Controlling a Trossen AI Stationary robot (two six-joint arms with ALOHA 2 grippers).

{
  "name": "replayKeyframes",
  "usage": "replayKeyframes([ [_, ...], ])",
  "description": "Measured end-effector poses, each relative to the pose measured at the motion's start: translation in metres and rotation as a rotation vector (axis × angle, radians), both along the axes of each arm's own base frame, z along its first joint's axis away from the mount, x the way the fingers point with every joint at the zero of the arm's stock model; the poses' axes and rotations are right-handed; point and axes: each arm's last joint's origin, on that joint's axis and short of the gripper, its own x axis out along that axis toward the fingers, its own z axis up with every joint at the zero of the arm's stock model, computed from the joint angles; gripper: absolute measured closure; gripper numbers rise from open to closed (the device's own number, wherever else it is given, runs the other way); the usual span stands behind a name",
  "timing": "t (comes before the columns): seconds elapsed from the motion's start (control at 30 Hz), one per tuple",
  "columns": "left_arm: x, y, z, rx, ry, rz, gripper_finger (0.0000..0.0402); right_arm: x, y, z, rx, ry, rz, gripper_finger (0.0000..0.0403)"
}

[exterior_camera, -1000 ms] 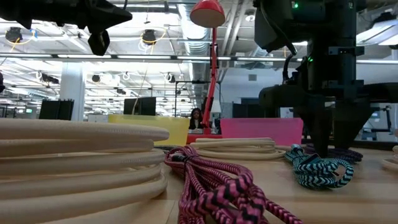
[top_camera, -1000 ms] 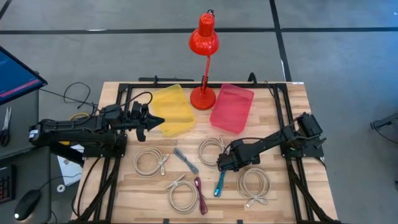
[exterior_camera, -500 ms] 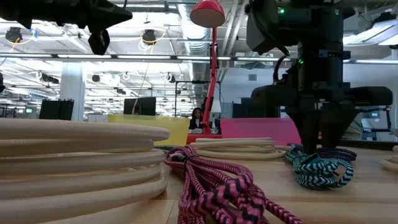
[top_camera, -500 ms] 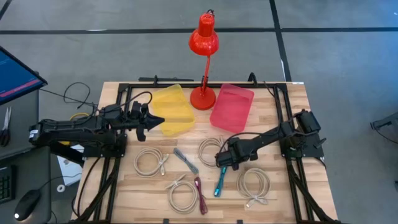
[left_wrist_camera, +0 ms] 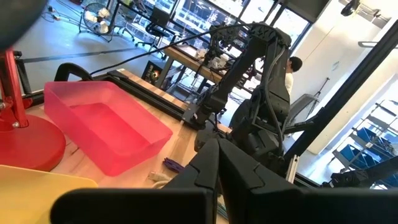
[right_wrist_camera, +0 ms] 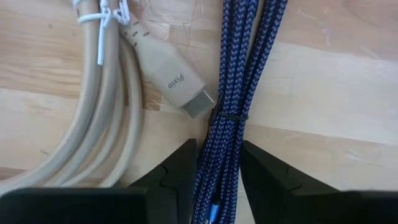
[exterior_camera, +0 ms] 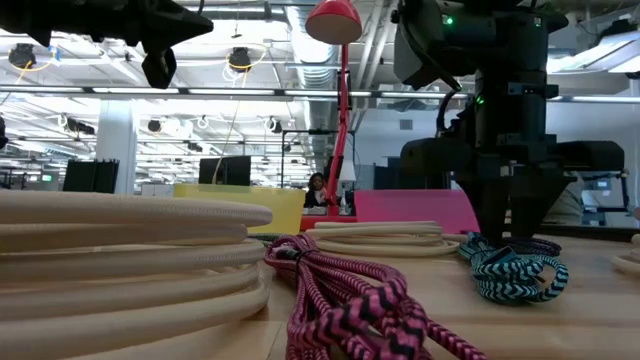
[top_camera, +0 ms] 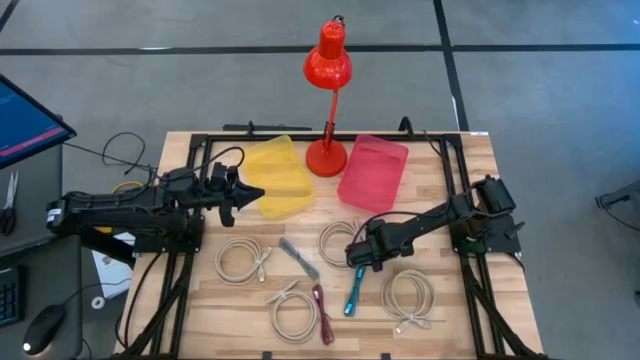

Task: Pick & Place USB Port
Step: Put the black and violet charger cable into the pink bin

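Right wrist view is showing the dark blue braided USB cable bundle [right_wrist_camera: 236, 106] running straight between the two dark fingers [right_wrist_camera: 177, 171], which are standing partly spread on either side of it, close to the strands, though whether they are already pressing on it cannot be told. A thin tie is cinching the bundle just ahead of the fingertips, and a beige cable with a flat metal plug [right_wrist_camera: 168, 78] is lying just beside the finger on one side, its plug tip almost touching the blue strands.

By its look the blue bundle is light, soft and floppy, likely to sag at both ends once lifted; the woven sheath should give fair friction. Taking it at the tied waist seems best, since the strands are gathered there and the neighbouring beige plug stays clear.

From above, the right gripper [top_camera: 357, 258] is reaching low over the wooden slatted worktop [top_camera: 440, 330], arm stretched inward. The left gripper [top_camera: 248, 194] is waiting beside the yellow plastic bin [top_camera: 280, 170], fingers pressed together and empty.
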Motion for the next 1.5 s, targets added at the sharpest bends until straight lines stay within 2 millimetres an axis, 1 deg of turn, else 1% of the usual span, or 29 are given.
replayKeyframes([
  [0.13,0.000,0.000,0.000,0.000,-0.005,0.000,0.0390,0.002,0.001,0.000,0.004,-0.015,0.041,0.0290],
  [0.23,0.000,0.000,0.000,0.001,-0.005,0.000,0.0389,0.002,-0.001,0.000,0.003,-0.009,0.045,0.0302],
  [0.3,0.000,0.000,0.001,0.001,-0.005,0.000,0.0389,0.001,-0.001,0.000,0.001,0.000,0.048,0.0322],
  [0.43,0.000,0.000,0.001,0.001,-0.005,0.000,0.0389,-0.001,-0.002,0.000,-0.005,0.011,0.095,0.0381],
  [0.47,0.000,0.000,0.001,0.001,-0.005,0.000,0.0389,-0.002,-0.002,0.000,-0.006,0.011,0.100,0.0390],
  [0.6,0.000,0.000,0.001,0.000,-0.005,0.000,0.0389,-0.002,-0.002,0.000,-0.007,0.013,0.110,0.0389],
  [0.73,0.000,0.000,0.001,0.000,-0.006,0.000,0.0389,-0.003,-0.001,0.006,0.002,0.050,0.152,0.0398],
  [0.97,0.000,0.000,0.001,0.000,-0.006,0.000,0.0389,-0.008,-0.002,0.044,0.019,0.031,0.179,0.0399],
  [1.03,0.000,0.000,0.001,0.000,-0.006,0.000,0.0389,-0.009,-0.003,0.057,0.022,-0.029,0.179,0.0400],
  [1.17,0.000,0.000,0.001,0.000,-0.006,0.000,0.0389,-0.018,-0.009,0.083,-0.025,-0.121,0.167,0.0401],
  [1.33,0.000,0.000,0.001,0.000,-0.006,0.000,0.0389,-0.034,-0.028,0.116,-0.150,-0.238,0.118,0.0401],
  [1.5,0.000,0.000,0.001,0.000,-0.006,0.000,0.0389,-0.045,-0.059,0.138,-0.275,-0.296,0.107,0.0402],
])
